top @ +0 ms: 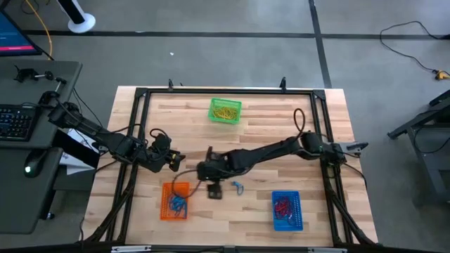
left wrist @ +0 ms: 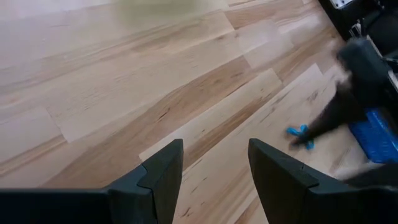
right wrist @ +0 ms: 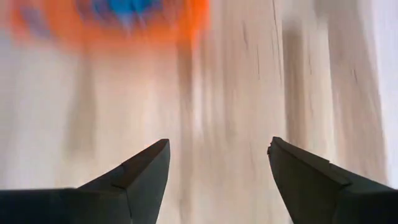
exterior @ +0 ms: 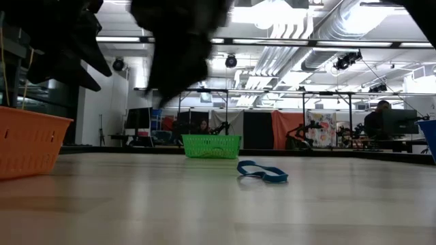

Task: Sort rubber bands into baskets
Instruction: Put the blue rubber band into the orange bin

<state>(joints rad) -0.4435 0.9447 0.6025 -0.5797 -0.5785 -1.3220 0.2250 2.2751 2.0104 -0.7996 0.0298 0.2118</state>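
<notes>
- Dark right gripper (top: 213, 188) is hanging over the wooden table (top: 260, 133) just beside the orange mesh basket (top: 175, 202), its fingers (right wrist: 140, 174) standing spread with nothing between them.
- Left gripper (top: 174, 160) is waiting above the table's left part, jaws likewise parted and empty.
- One blue rubber band (exterior: 262, 171) is lying loose on the wood near the right gripper.
- Blue bands are sitting in the orange basket, yellow ones in the green mesh basket (top: 226, 111), red ones in the blue mesh basket (top: 286, 210).
</notes>
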